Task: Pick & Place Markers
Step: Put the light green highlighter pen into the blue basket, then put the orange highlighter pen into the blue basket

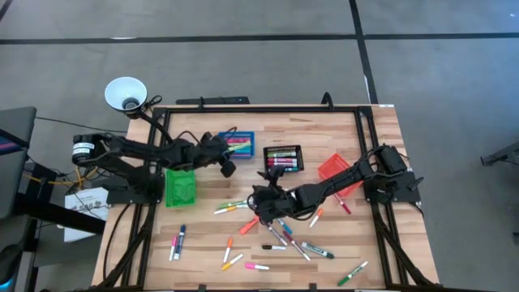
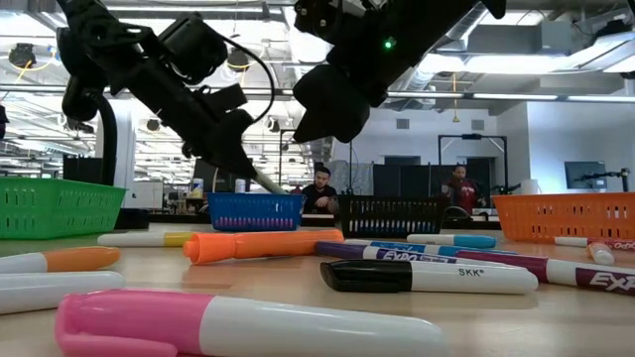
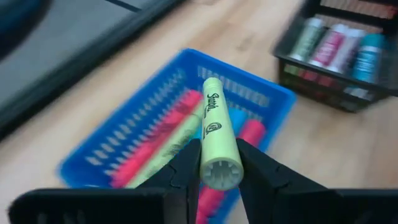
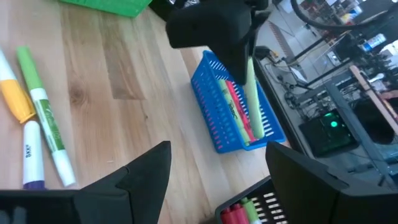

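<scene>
At the far left of the table stood a green bin [image 1: 180, 186], and just right of it, farther back, a blue bin [image 1: 237, 144] already holding pink and yellow markers. The left gripper [image 3: 219, 167] hung over that blue bin with its fingers closed narrowly on a yellow marker [image 3: 217, 134] — the barrel pointed down toward the bin, its end caught between the two pads. In the low view the same marker [image 2: 266, 181] slanted down from the left gripper [image 2: 236, 149] to the rim of the blue bin [image 2: 254, 210], though whether it touched the rim could not be told.

To the right of the blue bin sat a black bin [image 1: 282, 157] with markers inside, and farther right an orange bin [image 1: 339, 172], partly under the right arm.

The right gripper [image 1: 266, 197] hovered in the middle of the table, nearer than the black bin, with its fingers [image 4: 146, 171] spread wide and nothing between them. Below and around it lay the loose markers [image 1: 280, 235] — scattered across the near half of the table, from a pair at the near left [image 1: 177, 242] to a green-capped one at the near right [image 1: 353, 272].
</scene>
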